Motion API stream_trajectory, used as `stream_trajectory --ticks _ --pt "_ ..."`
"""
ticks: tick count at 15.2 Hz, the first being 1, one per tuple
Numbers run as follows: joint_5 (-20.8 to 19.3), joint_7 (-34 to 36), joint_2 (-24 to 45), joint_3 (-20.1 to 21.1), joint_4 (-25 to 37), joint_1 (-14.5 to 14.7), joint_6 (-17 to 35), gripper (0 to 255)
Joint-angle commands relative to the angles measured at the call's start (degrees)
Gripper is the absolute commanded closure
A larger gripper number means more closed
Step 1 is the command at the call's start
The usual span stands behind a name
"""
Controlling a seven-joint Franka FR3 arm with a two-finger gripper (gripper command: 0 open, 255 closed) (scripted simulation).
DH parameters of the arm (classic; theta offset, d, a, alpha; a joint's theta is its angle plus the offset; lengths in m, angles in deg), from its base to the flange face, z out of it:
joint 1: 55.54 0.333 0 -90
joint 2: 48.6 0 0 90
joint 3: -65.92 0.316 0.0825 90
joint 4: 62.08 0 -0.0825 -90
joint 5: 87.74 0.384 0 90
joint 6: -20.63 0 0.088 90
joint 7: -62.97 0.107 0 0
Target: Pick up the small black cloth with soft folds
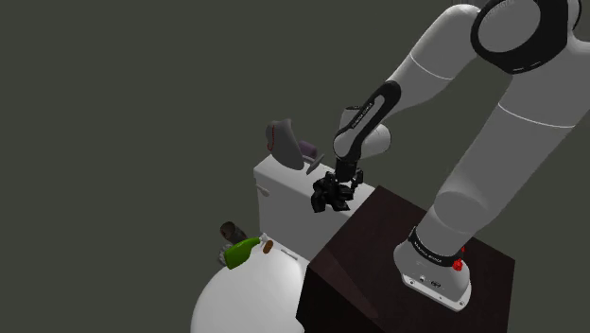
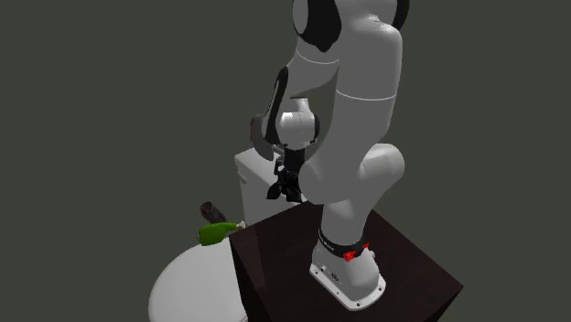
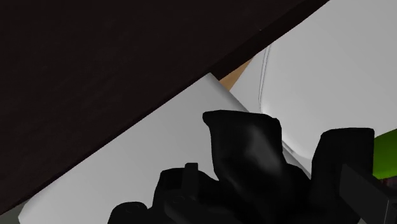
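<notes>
Black cloth (image 1: pixel 330 197), softly folded, is pinched between the fingers of the gripper (image 1: pixel 341 180). It hangs over the white tank (image 1: pixel 280 180), near the edge just beside the dark stand (image 1: pixel 378 241).

The shoulder view looks down from beside the dark brown box stand (image 1: pixel 378 241) toward the white toilet tank (image 1: pixel 284 197). The second exterior view looks likewise, sharing both. The wrist view hangs close above the tank.
</notes>
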Motion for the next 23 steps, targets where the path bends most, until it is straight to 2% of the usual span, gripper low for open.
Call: stream_trajectory --ticks 1,7,9,10,19,23 --pt "1.69 -0.57 2.89 0.21 0.37 0.02 2.35 0" --pt "5.32 -3.59 10.46 1.71 1.76 -0.60 8.43 0" --pt "5.28 -3.56 10.46 1.76 1.76 -0.66 8.44 0" --pt "5.19 -3.56 10.47 1.69 1.87 -0.68 8.32 255" --pt "5.28 -3.56 10.46 1.77 1.76 -0.66 8.44 255" --pt "3.10 -1.73 5.83 0.58 0.82 0.01 4.79 255"
